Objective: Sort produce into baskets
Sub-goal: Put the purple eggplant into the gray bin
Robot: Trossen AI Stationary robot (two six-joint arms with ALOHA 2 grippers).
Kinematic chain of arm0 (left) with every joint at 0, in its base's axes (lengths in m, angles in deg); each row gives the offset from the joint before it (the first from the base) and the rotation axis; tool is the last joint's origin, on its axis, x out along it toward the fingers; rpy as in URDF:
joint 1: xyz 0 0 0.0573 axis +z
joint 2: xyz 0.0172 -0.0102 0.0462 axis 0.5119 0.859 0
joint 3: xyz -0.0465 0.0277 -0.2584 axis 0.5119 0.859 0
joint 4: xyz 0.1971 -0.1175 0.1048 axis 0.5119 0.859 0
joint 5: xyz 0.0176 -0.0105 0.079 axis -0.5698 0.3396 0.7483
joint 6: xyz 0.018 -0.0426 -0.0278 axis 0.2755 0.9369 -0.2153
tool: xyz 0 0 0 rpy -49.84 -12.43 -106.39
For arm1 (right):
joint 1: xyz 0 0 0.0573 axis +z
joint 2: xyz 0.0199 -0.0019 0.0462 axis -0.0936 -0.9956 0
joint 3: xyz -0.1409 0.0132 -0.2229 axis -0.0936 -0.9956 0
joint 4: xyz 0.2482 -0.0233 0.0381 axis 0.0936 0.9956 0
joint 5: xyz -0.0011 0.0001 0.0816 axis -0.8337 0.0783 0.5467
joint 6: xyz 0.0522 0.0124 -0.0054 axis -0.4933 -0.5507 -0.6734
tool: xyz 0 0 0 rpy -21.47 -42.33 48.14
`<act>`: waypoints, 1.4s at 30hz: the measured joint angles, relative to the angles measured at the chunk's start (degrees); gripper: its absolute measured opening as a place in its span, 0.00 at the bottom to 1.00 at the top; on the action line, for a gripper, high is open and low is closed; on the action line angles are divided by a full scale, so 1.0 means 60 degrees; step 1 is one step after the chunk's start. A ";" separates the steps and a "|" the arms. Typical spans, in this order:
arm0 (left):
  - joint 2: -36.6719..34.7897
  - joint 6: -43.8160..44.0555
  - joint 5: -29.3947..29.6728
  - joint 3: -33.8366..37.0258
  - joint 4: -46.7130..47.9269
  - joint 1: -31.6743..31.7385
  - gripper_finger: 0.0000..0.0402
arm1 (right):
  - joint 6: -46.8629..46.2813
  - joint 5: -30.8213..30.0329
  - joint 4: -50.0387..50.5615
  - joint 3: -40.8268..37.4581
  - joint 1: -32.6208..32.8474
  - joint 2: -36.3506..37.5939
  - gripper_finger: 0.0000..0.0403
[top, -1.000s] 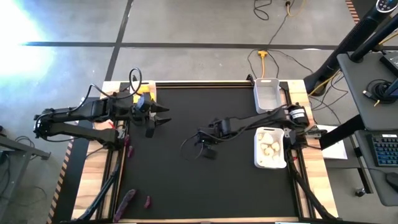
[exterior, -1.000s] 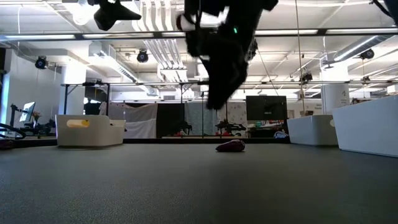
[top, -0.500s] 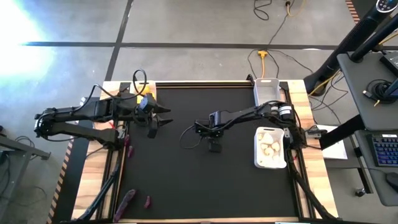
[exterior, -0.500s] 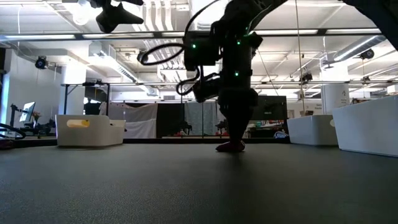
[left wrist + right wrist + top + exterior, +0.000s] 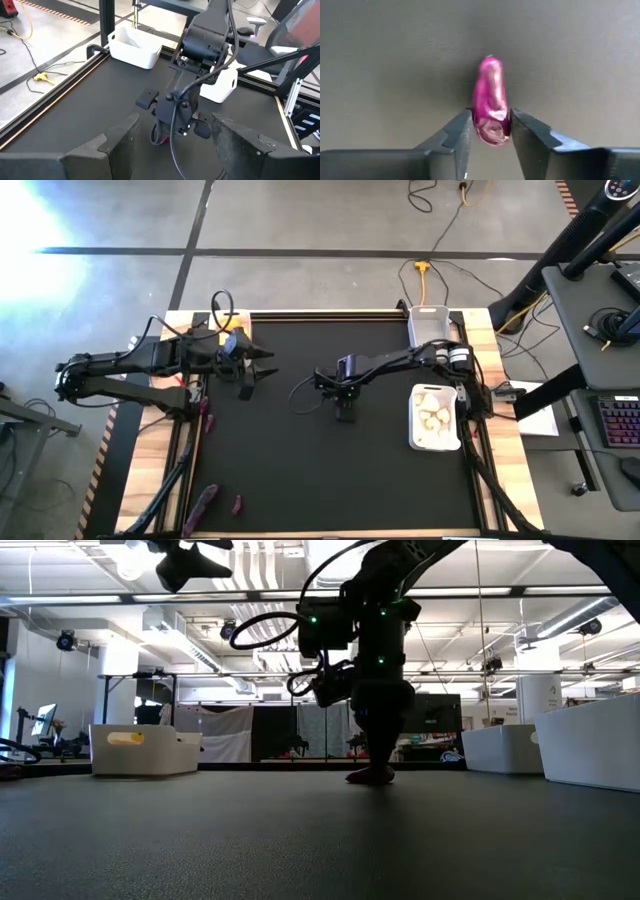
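A small purple eggplant piece (image 5: 491,97) lies on the black mat near the table's middle, also seen in the low view (image 5: 370,776). My right gripper (image 5: 490,131) stands over it, pointing down, shut on it (image 5: 343,411). My left gripper (image 5: 266,366) hovers open above the mat's far left part, holding nothing, its fingers wide apart (image 5: 175,122). Three white baskets stand at the edges: one empty at the far right (image 5: 430,332), one with garlic bulbs (image 5: 434,420) at the right, and one with a yellow fruit (image 5: 126,738) at the far left. My right gripper pinches the eggplant piece between its two fingers, on its two long sides near one end (image 5: 492,127). The fingers come from above, pointing down, and lie across the piece. The piece lies on the mat.
Two more purple eggplant pieces (image 5: 203,505) (image 5: 237,504) lie on the black mat at the near left. The far-left basket (image 5: 142,750) sits under my left arm. The right arm's cable loops out (image 5: 300,395) beside the gripper. The mat's near right corner is bare.
My right gripper has come down from well above the mat onto the eggplant piece, shifting slightly toward the far edge, and its fingers have closed in on the piece's sides. The piece has stayed where it lay.
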 joint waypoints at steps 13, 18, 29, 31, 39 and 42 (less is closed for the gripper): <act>-0.0004 0.0532 -0.0004 0.0000 -0.0217 0.0000 0.56 | -0.0489 0.0189 -0.0077 -0.0189 -0.0027 0.0007 0.25; -0.0004 0.0620 -0.0004 0.0000 -0.0217 0.0000 0.56 | -0.0868 0.0294 -0.0106 -0.0469 -0.0079 0.0007 0.32; -0.0004 0.0865 -0.0007 0.0000 -0.0217 0.0000 0.56 | -0.1297 0.0465 -0.0240 -0.0599 -0.0121 0.0041 0.23; -0.0007 0.0934 -0.0007 0.0000 -0.0217 0.0000 0.56 | -0.1300 0.0472 -0.0121 -0.0467 -0.0150 0.0083 0.17; -0.0025 0.1175 -0.0018 0.0000 -0.0231 -0.0204 0.56 | -0.1294 -0.0078 0.2169 -0.0067 -0.1029 0.1857 0.10; -0.0029 0.1241 -0.0018 0.0000 -0.0253 -0.0381 0.56 | -0.1671 -0.1098 0.3204 -0.0123 -0.1617 0.2799 0.11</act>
